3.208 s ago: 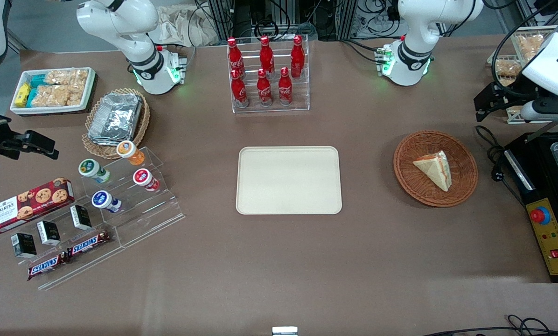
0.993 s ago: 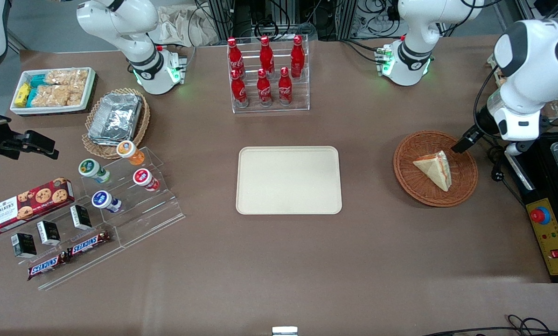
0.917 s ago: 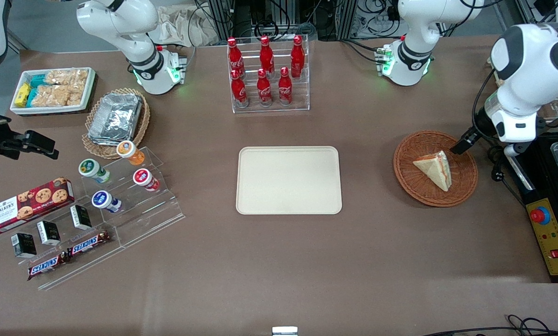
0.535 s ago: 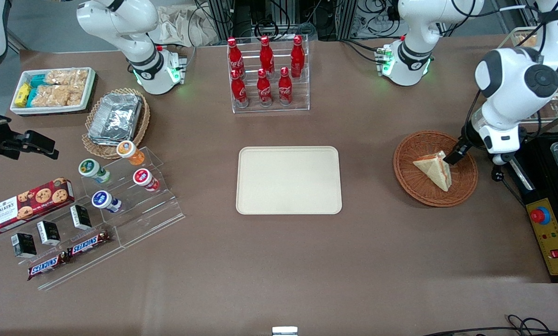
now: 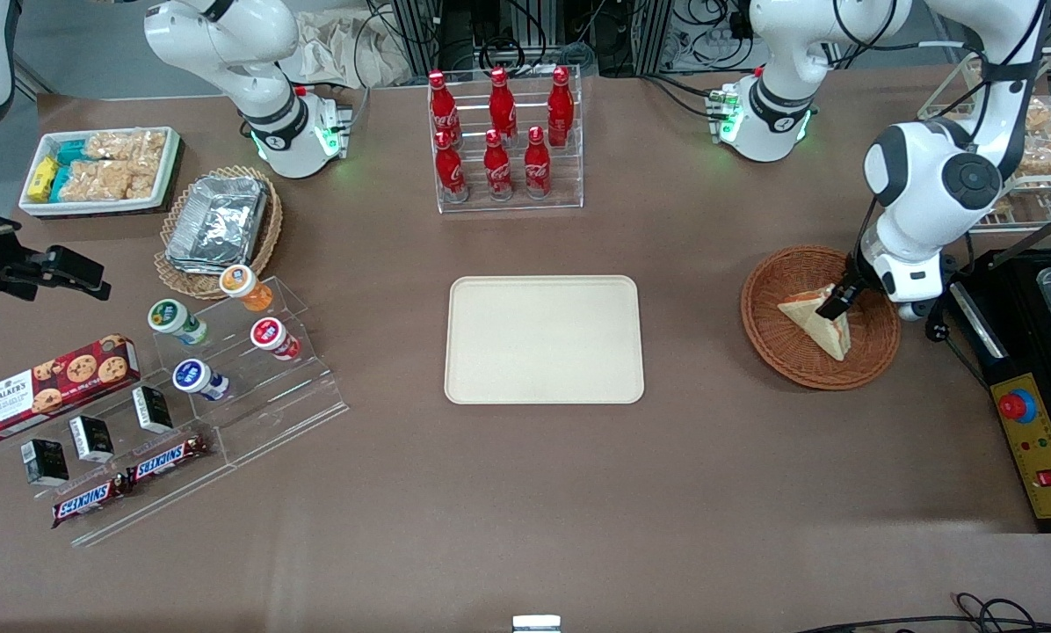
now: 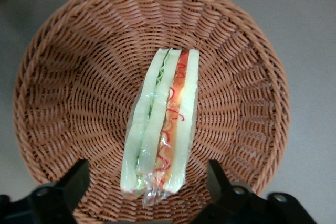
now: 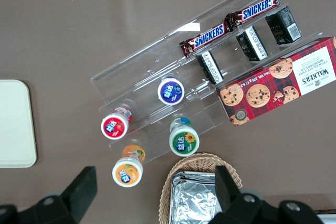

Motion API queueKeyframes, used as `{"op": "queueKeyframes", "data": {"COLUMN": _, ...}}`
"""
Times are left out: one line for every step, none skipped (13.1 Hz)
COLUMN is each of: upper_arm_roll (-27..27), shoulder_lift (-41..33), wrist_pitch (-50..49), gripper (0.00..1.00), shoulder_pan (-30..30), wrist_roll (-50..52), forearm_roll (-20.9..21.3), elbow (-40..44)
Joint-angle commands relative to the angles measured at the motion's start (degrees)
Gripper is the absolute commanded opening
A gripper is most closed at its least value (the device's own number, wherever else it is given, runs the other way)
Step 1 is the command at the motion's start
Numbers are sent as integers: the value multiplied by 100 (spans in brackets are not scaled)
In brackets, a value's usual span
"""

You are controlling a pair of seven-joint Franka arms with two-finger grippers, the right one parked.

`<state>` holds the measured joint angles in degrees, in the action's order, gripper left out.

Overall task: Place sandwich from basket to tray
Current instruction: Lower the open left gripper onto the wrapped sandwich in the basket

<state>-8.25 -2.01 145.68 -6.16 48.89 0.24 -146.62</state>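
The sandwich [image 5: 814, 320], a plastic-wrapped white-bread wedge with an orange-red and green filling stripe, lies in the round reddish-brown wicker basket [image 5: 767, 345]. My gripper [image 5: 835, 302] hangs over the basket, just above the sandwich's end farther from the front camera. In the left wrist view the gripper [image 6: 147, 174] is open, with one black finger [image 6: 77, 179] on each side of the sandwich [image 6: 164, 119] and a gap between each finger and the bread. The basket [image 6: 63, 77] fills that view. The cream-beige tray [image 5: 543, 338] lies bare mid-table, toward the parked arm from the basket.
A clear rack of red cola bottles [image 5: 501, 141] stands farther from the front camera than the tray. A black machine with a red stop button [image 5: 1016, 406] sits beside the basket at the working arm's end. Snack stands [image 5: 227, 369] and a foil-tray basket [image 5: 218, 224] lie toward the parked arm's end.
The left arm has swung in from the table's end and come down over the basket, so the open gripper now straddles the sandwich. Sandwich and basket have not moved.
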Motion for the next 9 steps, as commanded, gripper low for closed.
{"op": "queueKeyframes", "data": {"upper_arm_roll": 8, "shoulder_lift": 121, "wrist_pitch": 732, "gripper": 100, "shoulder_pan": 10, "wrist_roll": 165, "forearm_roll": 55, "elbow": -340}}
{"op": "queueKeyframes", "data": {"upper_arm_roll": 8, "shoulder_lift": 200, "wrist_pitch": 820, "gripper": 100, "shoulder_pan": 10, "wrist_roll": 165, "forearm_roll": 47, "elbow": -358}}
{"op": "queueKeyframes", "data": {"upper_arm_roll": 8, "shoulder_lift": 297, "wrist_pitch": 961, "gripper": 100, "shoulder_pan": 10, "wrist_roll": 165, "forearm_roll": 55, "elbow": -376}}
{"op": "queueKeyframes", "data": {"upper_arm_roll": 8, "shoulder_lift": 428, "wrist_pitch": 1153, "gripper": 100, "shoulder_pan": 1, "wrist_roll": 165, "forearm_roll": 47, "elbow": -411}}
{"op": "queueKeyframes", "data": {"upper_arm_roll": 8, "shoulder_lift": 534, "wrist_pitch": 1295, "gripper": 100, "shoulder_pan": 1, "wrist_roll": 165, "forearm_roll": 46, "elbow": -420}}
{"op": "queueKeyframes", "data": {"upper_arm_roll": 8, "shoulder_lift": 587, "wrist_pitch": 1322, "gripper": 86, "shoulder_pan": 1, "wrist_roll": 165, "forearm_roll": 46, "elbow": -411}}
{"op": "queueKeyframes", "data": {"upper_arm_roll": 8, "shoulder_lift": 588, "wrist_pitch": 1322, "gripper": 65, "shoulder_pan": 1, "wrist_roll": 174, "forearm_roll": 29, "elbow": -411}}
{"op": "queueKeyframes", "data": {"upper_arm_roll": 8, "shoulder_lift": 588, "wrist_pitch": 1322, "gripper": 38, "shoulder_pan": 10, "wrist_roll": 174, "forearm_roll": -15, "elbow": -403}}
{"op": "queueKeyframes", "data": {"upper_arm_roll": 8, "shoulder_lift": 605, "wrist_pitch": 1322, "gripper": 0, "shoulder_pan": 1, "wrist_roll": 174, "forearm_roll": -15, "elbow": -394}}
